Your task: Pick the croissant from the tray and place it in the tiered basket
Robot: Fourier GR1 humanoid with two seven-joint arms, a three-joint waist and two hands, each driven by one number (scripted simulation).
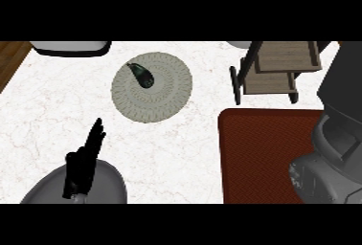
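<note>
I am finding no croissant on the tray's [262,158] bare part or in the basket [283,62] just beyond it, so I am judging it hidden by my nearer right hand [344,81], whose fingers I cannot tell, while my left hand [84,160] is resting open, well apart.

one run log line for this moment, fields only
left hand: open, resting lower left | right hand: over red tray, fingers unclear | red tray: croissant not visible | tiered basket: no croissant seen

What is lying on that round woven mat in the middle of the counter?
One dark, shiny eggplant-like thing lies on the round mat, near its upper left edge. The rest of the mat is bare. Whatever is beneath the mat is covered and cannot be seen.
</note>
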